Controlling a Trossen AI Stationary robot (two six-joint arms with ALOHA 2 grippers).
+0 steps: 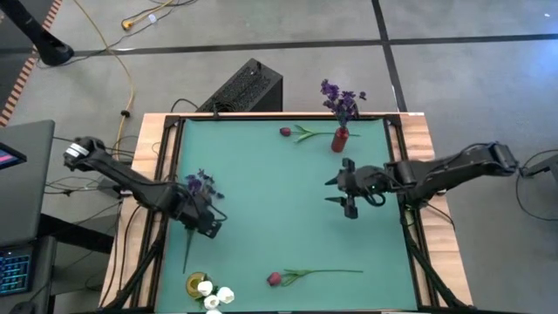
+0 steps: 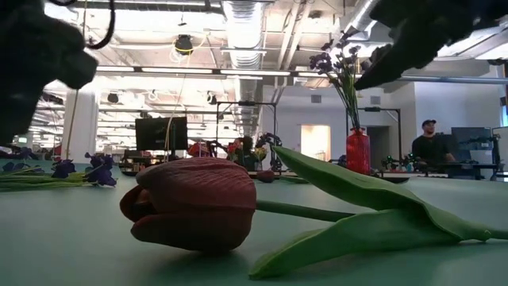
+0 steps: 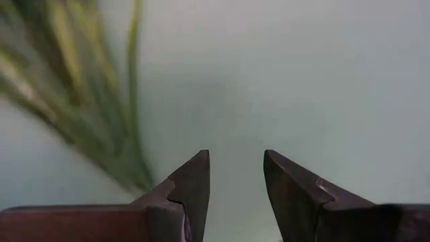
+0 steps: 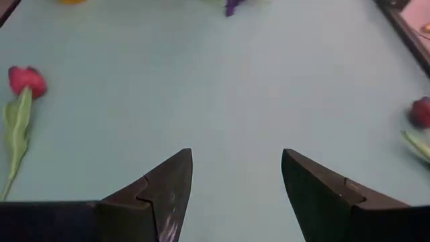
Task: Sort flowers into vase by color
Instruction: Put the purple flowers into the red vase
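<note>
A purple sprig (image 1: 202, 183) lies on the green mat at the left, its stem (image 1: 187, 251) running toward the near edge. My left gripper (image 1: 209, 223) points down just beside it, open (image 3: 235, 181), with the blurred green stems (image 3: 101, 101) off to one side of its fingers. My right gripper (image 1: 343, 187) hovers open (image 4: 235, 181) over the mat's right half, nothing between its fingers. One dark red tulip (image 1: 275, 279) lies near the front edge, another (image 1: 286, 132) near the far edge. A red vase (image 1: 340, 138) holds purple sprigs (image 1: 342, 98). A yellow vase (image 1: 197, 283) holds white tulips (image 1: 215, 296).
A dark frame (image 1: 166, 174) runs along the mat's edges, with wooden table margins outside it. A black box (image 1: 244, 87) stands beyond the far edge. The mat's middle (image 1: 270, 209) is bare. In the low view a person (image 2: 429, 143) shows far behind the table.
</note>
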